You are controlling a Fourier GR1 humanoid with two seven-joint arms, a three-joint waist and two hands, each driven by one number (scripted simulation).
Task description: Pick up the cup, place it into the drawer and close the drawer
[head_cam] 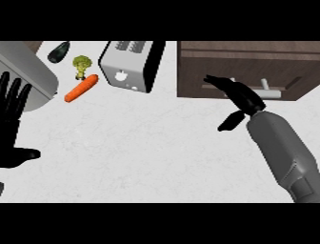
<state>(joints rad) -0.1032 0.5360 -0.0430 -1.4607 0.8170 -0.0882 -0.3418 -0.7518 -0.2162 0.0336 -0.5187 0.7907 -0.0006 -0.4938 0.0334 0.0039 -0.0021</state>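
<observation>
Right forearm angled up across the white bench (142, 143), right hand (239, 95) with straight fingers against the brown drawer (254, 71) front by its handle (265, 86), holding nothing; left hand (1, 124) resting at left edge, fingers spread wide; toaster (129, 64), carrot (81, 88); cup not visible

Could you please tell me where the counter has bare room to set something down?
The widest bare patch of counter lies between the left hand and right hand, below the toaster. It is crowded upper left: carrot, broccoli, toaster.
</observation>
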